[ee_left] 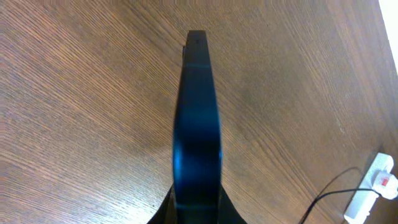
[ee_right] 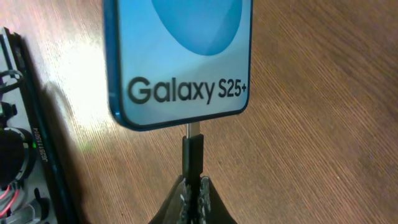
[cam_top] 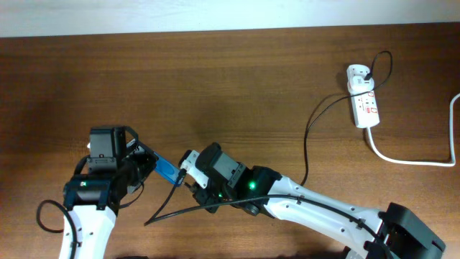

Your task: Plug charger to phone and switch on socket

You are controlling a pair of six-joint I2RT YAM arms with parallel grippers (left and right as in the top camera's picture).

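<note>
black charger tip point(ee_right: 192, 152) in r claw point(ee_right: 193, 200), at phone point(ee_right: 180, 56)

A slim blue-screened phone point(cam_top: 166, 170) hangs above the brown wooden table's point(cam_top: 215, 79) left half, and a white oblong socket strip point(cam_top: 364, 97) lies by the far right corner, with a thin black charger cable point(cam_top: 307, 144) running between them.

The phone point(ee_right: 180, 59) carries "Galaxy S25+" in dark letters at the pale end of its screen. White print on the black strip point(ee_right: 38, 146) beside it is unreadable.
</note>
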